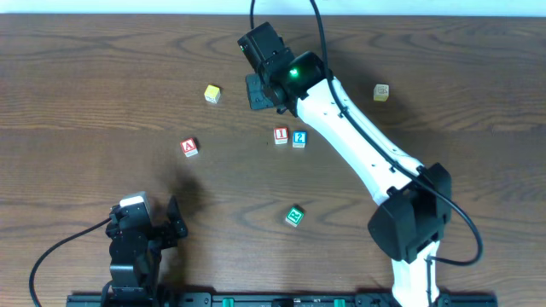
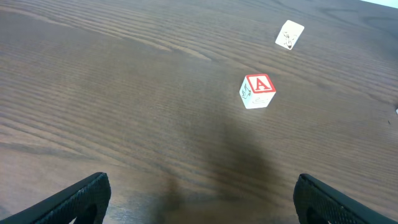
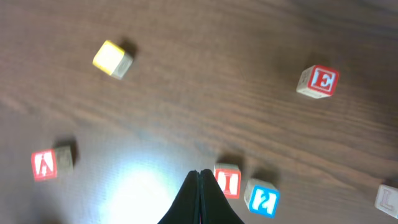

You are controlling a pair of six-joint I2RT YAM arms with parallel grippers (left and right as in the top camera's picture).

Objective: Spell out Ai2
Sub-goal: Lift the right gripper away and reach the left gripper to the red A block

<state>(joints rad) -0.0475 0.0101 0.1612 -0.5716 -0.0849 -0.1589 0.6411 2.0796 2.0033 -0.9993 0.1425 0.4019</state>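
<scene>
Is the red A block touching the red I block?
Apart. The overhead view shows bare table between the A block and the I block.

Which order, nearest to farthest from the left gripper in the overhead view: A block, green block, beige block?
1. A block: just ahead of the left gripper, on the left of the view.
2. green block: off to the gripper's side, lower middle.
3. beige block: far across, upper right.
</scene>
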